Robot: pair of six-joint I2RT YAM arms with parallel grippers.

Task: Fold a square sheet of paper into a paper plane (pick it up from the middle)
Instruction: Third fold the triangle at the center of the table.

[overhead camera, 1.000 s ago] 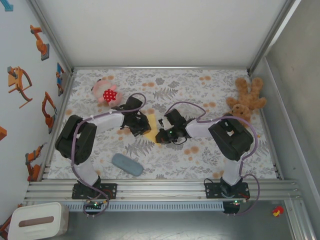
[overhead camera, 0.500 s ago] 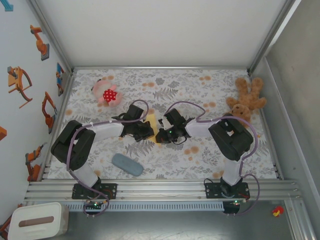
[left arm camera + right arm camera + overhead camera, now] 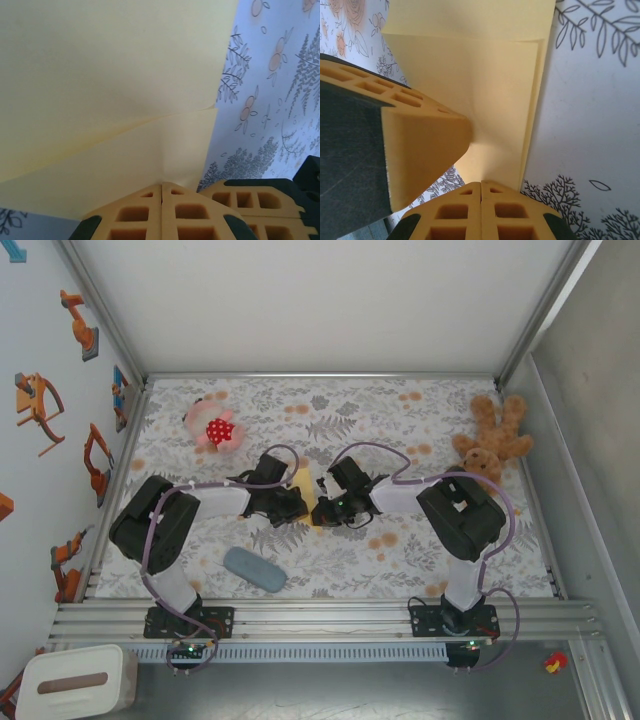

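Note:
The square sheet of paper (image 3: 306, 488), yellow and folded over on itself, lies at mid-table between both grippers. In the left wrist view the paper (image 3: 110, 75) covers most of the picture, one flap edge slanting across it. My left gripper (image 3: 161, 186) is shut at its near edge, and a small ridge of paper runs up from the seam of the jaws. My right gripper (image 3: 481, 184) is shut, its tips set down on the folded paper (image 3: 490, 85). A left finger (image 3: 425, 145) presses the paper beside it. From above, the left gripper (image 3: 296, 502) and right gripper (image 3: 320, 510) almost touch.
A brown teddy bear (image 3: 490, 445) lies at the right edge of the flowered mat. A pink toy (image 3: 212, 426) sits at the back left, and a grey-blue oblong pad (image 3: 254, 569) lies front left. A white box (image 3: 75, 680) stands off the table, near left.
My left gripper has slid to the right onto the paper, covering more of it, and its jaws closed the last bit. The right gripper has stayed put.

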